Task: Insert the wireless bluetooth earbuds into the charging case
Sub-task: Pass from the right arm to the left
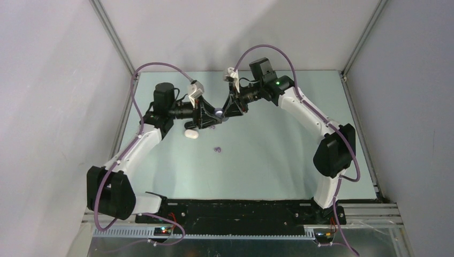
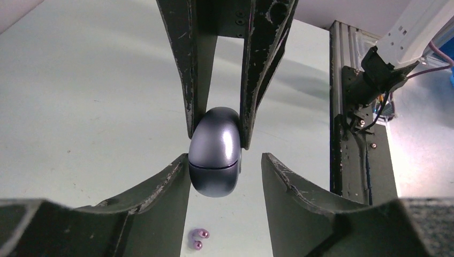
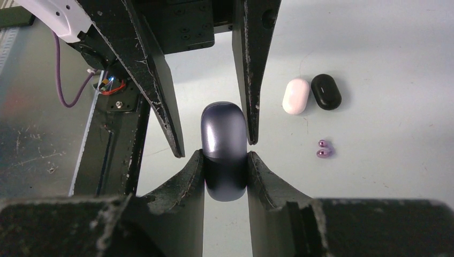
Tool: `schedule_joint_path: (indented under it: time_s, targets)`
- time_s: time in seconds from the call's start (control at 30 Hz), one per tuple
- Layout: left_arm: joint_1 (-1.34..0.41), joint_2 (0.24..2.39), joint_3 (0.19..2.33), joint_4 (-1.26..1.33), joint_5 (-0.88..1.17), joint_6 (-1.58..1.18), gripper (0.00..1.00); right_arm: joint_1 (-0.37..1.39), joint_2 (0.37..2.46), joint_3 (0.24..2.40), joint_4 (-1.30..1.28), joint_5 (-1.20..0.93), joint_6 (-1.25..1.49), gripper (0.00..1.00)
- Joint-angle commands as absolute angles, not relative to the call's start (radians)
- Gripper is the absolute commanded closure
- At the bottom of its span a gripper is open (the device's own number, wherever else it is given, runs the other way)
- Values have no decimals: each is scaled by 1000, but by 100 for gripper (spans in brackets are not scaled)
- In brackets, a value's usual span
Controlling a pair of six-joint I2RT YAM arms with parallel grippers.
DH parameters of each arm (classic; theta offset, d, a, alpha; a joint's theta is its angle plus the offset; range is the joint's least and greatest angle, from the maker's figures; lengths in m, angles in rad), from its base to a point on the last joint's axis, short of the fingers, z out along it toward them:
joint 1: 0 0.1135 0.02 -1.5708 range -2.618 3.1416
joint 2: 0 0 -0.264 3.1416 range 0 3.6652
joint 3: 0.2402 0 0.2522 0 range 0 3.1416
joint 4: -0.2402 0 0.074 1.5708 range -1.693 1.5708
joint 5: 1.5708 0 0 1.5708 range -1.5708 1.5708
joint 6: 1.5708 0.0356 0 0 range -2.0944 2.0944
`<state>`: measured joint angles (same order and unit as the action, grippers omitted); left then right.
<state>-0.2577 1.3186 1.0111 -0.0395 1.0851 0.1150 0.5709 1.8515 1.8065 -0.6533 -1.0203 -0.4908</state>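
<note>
Case (image 3: 224,128) pinched midair in right gripper (image 3: 225,160); left gripper (image 2: 225,160) part-open around it. Close left on the case, then open right to let it go.

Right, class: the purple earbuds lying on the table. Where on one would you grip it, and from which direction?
Probably straight down from above: the purple earbuds lie low on the table with bare surface around them. Pinch one bud's rounded body, closing crosswise to the line joining the pair; they appear to touch, so no finger would fit between them.
</note>
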Motion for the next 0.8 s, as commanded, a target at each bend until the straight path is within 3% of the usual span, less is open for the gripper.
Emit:
schedule_joint_path:
  time_s: [0.0, 0.1, 0.4, 0.47, 0.57, 0.67, 0.77]
  targets:
    - [-257, 1326, 1066, -118, 1127, 191, 44, 570, 1789, 1812, -612, -1031, -477, 100]
    - [-256, 1331, 1067, -100, 1134, 177, 48, 573, 1788, 1809, -612, -1030, -480, 100]
    - [-256, 1352, 1028, 143, 1149, -55, 78, 576, 1781, 1789, -613, -1027, -482, 100]
    - [-256, 1360, 1019, 195, 1159, -97, 87, 579, 1782, 1788, -615, -1024, -483, 95]
    - [-256, 1368, 1016, 214, 1176, -101, 99, 577, 1782, 1788, -612, -1003, -465, 75]
    - [-255, 1371, 1040, 153, 1208, -4, 100, 554, 1788, 1791, -576, -991, -397, 64]
    - [-257, 1377, 1079, -22, 1236, 180, 100, 524, 1806, 1798, -521, -984, -327, 61]
